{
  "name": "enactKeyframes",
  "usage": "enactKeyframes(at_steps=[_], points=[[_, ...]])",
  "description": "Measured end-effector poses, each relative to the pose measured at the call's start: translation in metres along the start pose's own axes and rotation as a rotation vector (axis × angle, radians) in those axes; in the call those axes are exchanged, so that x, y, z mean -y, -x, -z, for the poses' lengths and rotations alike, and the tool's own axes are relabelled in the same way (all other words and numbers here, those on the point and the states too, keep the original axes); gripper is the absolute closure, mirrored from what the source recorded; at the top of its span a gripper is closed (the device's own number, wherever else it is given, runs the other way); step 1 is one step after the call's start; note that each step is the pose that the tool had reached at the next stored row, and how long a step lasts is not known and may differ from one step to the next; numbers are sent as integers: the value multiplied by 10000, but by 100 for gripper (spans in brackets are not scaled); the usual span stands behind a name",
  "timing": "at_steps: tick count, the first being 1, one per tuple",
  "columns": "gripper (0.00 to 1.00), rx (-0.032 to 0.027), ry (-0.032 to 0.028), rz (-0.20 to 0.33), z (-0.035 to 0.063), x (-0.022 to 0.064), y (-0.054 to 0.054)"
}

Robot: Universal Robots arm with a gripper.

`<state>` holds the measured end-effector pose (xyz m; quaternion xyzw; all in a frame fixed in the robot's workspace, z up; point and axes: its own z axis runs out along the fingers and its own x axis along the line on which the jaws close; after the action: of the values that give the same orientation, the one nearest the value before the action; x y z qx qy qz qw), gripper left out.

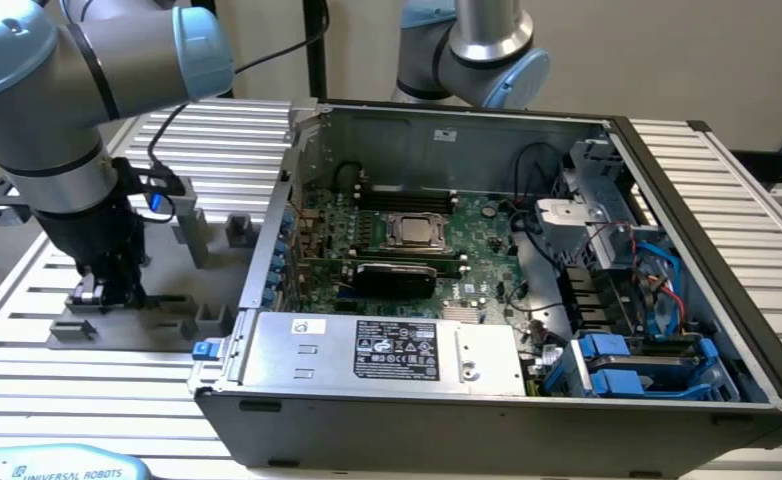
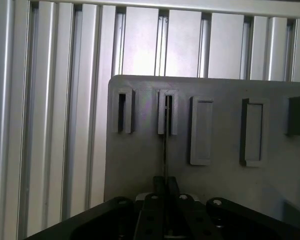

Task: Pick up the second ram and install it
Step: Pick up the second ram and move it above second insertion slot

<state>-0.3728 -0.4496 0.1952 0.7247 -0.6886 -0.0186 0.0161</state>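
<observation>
So, at the exterior view's left the gripper [image 1: 102,292] sat low over the grey fixture [image 1: 164,330], beside the open case [image 1: 498,420]. Wrist view: jaws pinched on the second ram [image 2: 165,150], edge-on, far end in a fixture slot.

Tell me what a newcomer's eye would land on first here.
The open computer case dominates the exterior view, its green motherboard laid bare. At that view's left, the robot arm reaches down to a grey fixture plate. In the wrist view, the gripper is closed on a thin RAM stick seen edge-on, standing in a fixture slot.
</observation>
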Motion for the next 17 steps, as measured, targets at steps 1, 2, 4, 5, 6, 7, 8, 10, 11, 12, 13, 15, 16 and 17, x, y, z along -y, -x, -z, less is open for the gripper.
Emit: enactKeyframes(at_steps=[1, 2, 4, 5, 6, 7, 8, 10, 11, 12, 13, 15, 16, 17], points=[[86, 1, 0, -14, 0, 0, 0], [86, 3, 0, -37, 0, 0, 0], [86, 8, 0, -157, 0, 0, 0], [86, 12, 0, -246, 0, 0, 0], [86, 18, -1, -386, 0, 0, 0], [86, 21, -1, -497, 0, 0, 0], [86, 24, -1, -560, 0, 0, 0], [86, 28, -1, -649, 0, 0, 0], [86, 29, -2, -661, 0, 0, 0], [86, 29, -2, -669, 0, 0, 0], [86, 30, -2, -673, 0, 0, 0], [86, 30, -2, -674, 9, -1, 0], [86, 29, -2, -674, 23, -2, 0], [86, 29, -1, -674, 40, -2, 0]])
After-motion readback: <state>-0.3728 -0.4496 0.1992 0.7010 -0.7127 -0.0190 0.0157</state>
